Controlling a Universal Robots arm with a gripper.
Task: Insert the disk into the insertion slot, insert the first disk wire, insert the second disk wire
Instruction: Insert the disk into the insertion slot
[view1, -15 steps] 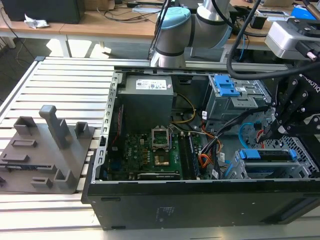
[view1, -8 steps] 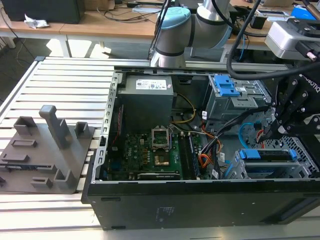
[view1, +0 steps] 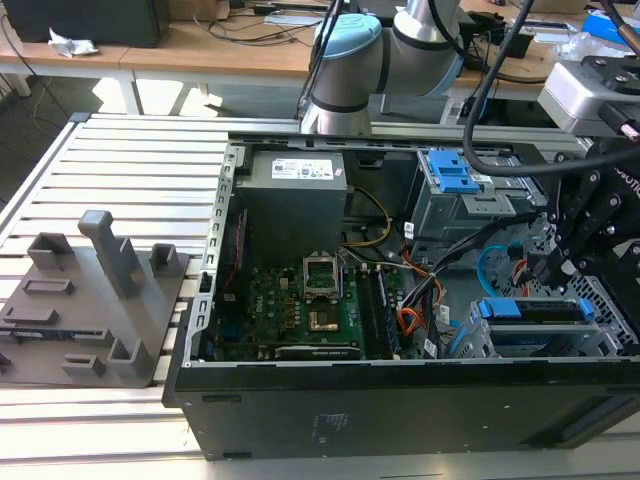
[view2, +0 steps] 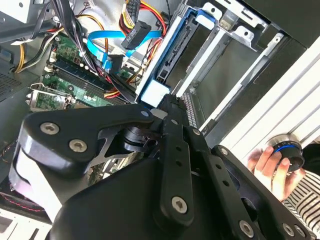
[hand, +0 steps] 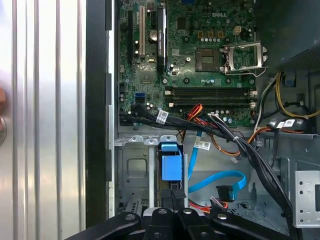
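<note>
An open computer case (view1: 400, 410) lies on a slatted metal desk (view1: 130, 170). The gripper (view1: 548, 268) hangs over the case's end at the exterior view's right, in the middle of the frame's height.

Just below it, in the lower right of the exterior view, the disk (view1: 500, 309) sits in the slot (view1: 525, 347) with its blue frame lying level between the grey walls. In the first wrist view the gripper (hand: 173, 196) is right at the blue end of the disk (hand: 170, 167), which stands inside the slot (hand: 131, 170). They seem to touch, though the angle makes that hard to confirm. The jaws are closed.

A blue cable (hand: 220, 179) curls loose beside the slot, and its black plug (hand: 225, 192) is apart from the disk. The motherboard (hand: 200, 50) lies beyond.

In the second wrist view the disk (view2: 172, 47) runs along one wall of the slot (view2: 235, 55), and a person's hand (view2: 270, 162) rests on a round knob (view2: 287, 150) at the desk's edge.

A grey fixture (view1: 100, 300) sits on the desk at the exterior view's left, close beside the case.
</note>
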